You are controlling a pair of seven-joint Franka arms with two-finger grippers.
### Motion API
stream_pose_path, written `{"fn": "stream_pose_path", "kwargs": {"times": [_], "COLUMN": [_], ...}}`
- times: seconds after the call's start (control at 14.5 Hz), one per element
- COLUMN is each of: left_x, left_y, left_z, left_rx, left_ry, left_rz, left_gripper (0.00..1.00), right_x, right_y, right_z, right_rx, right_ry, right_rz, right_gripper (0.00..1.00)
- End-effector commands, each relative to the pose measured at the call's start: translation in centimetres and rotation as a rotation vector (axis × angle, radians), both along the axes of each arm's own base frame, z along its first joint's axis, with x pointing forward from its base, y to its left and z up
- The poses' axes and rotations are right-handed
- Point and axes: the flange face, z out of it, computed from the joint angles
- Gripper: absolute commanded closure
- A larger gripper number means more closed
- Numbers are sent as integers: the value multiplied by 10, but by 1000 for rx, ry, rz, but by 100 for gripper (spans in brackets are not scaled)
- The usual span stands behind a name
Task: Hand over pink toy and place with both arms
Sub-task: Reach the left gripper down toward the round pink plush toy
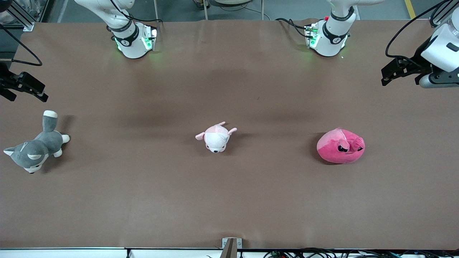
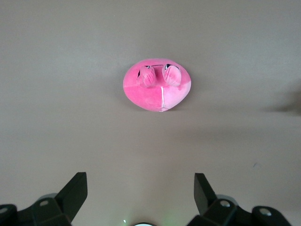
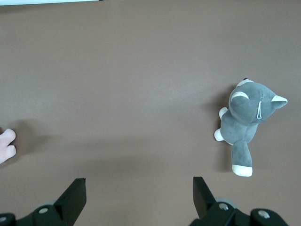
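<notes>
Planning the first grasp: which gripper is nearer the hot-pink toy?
Left. The left gripper hangs open above the table at the pink toy's end; the right gripper waits open above the grey dog's end.

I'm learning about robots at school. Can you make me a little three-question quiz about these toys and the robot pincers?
1. True or false: the left pincer is holding the pink toy.
2. Which toy lies between the other two on the table? A) the grey-and-white dog B) the pale pink-and-white plush C) the pink toy
3. Fill in: the right pincer has its fingers ____.

Key: 1 false, it is open, up in the air at the left arm's end of the table, and the toy lies apart from it. 2 B. 3 open.
</notes>
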Motion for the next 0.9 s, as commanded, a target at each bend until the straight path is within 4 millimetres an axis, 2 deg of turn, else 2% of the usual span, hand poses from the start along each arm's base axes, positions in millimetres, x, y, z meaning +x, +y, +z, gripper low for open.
{"fn": "stream_pose_path", "kwargs": {"times": [0.0,0.21,0.41,0.62,0.83], "left_x": [0,6,30,69,104], "left_y": [4,5,4,11,32], "left_z": [6,3,-12,-57,-106], "left_rx": [9,11,4,-11,-21], "left_ry": [4,7,21,4,-18], "left_rz": [-15,-12,-10,5,57], "left_gripper": [0,0,0,0,0], "right_x": [-5,-5,-5,-5,-5], "right_y": [-3,-5,-5,-4,-4], "right_z": [3,3,3,3,2], "right_rx": [-23,-25,-25,-23,-23], "right_ry": [-7,-9,-9,-7,-6], "right_rz": [-4,-7,-7,-4,-4], "right_gripper": [0,0,0,0,0]}}
